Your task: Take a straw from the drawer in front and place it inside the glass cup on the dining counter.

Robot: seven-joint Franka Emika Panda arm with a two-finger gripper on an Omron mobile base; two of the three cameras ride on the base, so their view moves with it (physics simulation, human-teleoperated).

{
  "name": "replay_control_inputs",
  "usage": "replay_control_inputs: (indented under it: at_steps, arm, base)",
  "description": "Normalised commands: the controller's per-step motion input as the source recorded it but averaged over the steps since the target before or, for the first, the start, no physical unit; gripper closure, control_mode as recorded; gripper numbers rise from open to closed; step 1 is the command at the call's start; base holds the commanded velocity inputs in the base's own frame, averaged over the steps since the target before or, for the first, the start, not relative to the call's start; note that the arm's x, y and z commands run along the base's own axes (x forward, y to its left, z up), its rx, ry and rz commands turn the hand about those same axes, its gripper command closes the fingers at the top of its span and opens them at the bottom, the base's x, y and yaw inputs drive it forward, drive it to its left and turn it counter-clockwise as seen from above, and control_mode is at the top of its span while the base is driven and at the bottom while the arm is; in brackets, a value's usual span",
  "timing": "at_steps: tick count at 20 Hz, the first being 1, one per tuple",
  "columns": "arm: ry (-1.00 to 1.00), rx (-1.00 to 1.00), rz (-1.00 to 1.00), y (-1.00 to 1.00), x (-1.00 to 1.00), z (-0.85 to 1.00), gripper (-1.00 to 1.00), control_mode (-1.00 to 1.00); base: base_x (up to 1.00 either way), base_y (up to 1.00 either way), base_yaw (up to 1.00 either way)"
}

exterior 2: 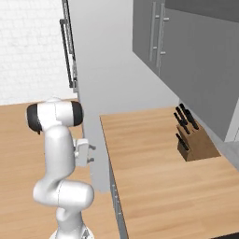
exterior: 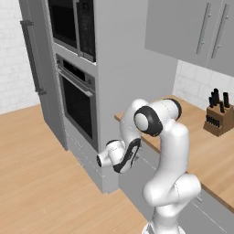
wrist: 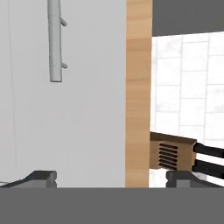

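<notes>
My gripper [wrist: 110, 177] stands open, its two dark fingertips [wrist: 41, 177] wide apart with nothing between them. It faces a flat light-grey drawer [wrist: 87, 109] front, which is closed, at a short distance. The drawer's grey bar handle [wrist: 54, 41] sits up and left of the fingers in the rolled hand view. From the right base view the gripper [exterior 2: 91, 154] hangs low, just left of the wall counter's front edge. The straw is hidden. The glass cup and the dining counter are out of view.
The wood counter [exterior 2: 154, 168] along the tiled wall carries a knife block [exterior 2: 192, 140], whose wooden body also shows as the knife block [wrist: 173, 153]. A tall grey oven tower [exterior: 80, 96] stands close to the arm's left. Upper cabinets [exterior: 196, 32] hang above. Open wood floor [exterior: 32, 173] lies to the left.
</notes>
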Motion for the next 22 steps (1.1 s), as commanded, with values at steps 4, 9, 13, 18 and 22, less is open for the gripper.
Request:
replay_control_inputs:
  at_steps: [4,9,13,18,22]
  arm:
    - [-0.07,0.00,0.01,-0.13,0.19,-0.10,-1.00,-1.00]
    - [-0.05,0.00,0.04,-0.08,0.34,-0.11,-1.00,-1.00]
    - [-0.04,0.00,0.04,-0.08,0.35,-0.15,-1.00,-1.00]
    - [-0.04,-0.01,0.01,-0.13,0.29,-0.17,-1.00,-1.00]
    - [-0.04,-0.02,0.01,-0.14,0.26,-0.16,-1.00,-1.00]
  base:
    - [0.00,0.00,0.00]
    - [0.00,0.00,0.00]
    - [0.00,0.00,0.00]
    - [0.00,0.00,0.00]
    - [0.00,0.00,0.00]
